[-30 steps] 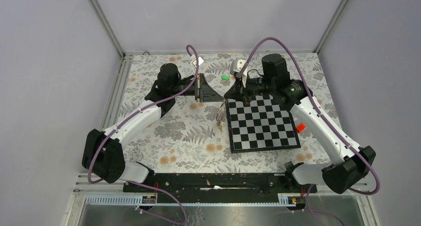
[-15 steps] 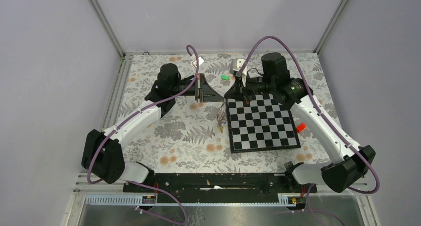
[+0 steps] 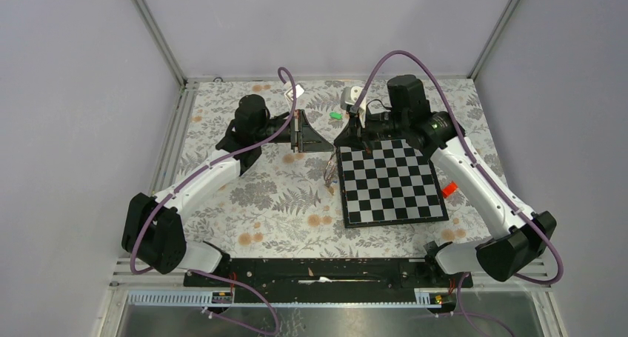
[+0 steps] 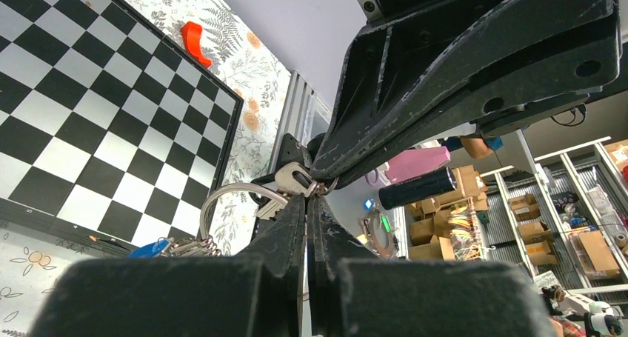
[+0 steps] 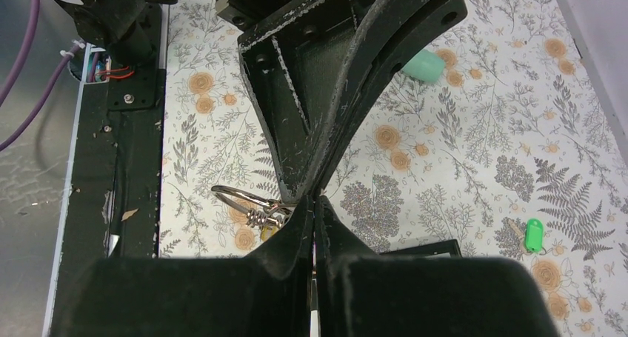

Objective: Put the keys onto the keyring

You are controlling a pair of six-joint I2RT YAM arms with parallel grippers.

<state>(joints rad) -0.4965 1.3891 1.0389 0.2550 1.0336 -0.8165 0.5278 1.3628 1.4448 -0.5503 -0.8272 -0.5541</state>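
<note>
Chessboard on the right half of the worktop. Left end effector and right end effector meet tip to tip over the board's far left corner. The keyring hangs below them, beside the board's left edge. A key lies behind them, toward the far edge. A small piece lies just off the board's right edge.

Silvery keyring hanging above floral cloth beside chessboard; green-headed key flat on cloth, well apart.

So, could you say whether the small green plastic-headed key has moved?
No; the green key lies where it did, just beyond the black-and-white chessboard's far-left corner.
</note>
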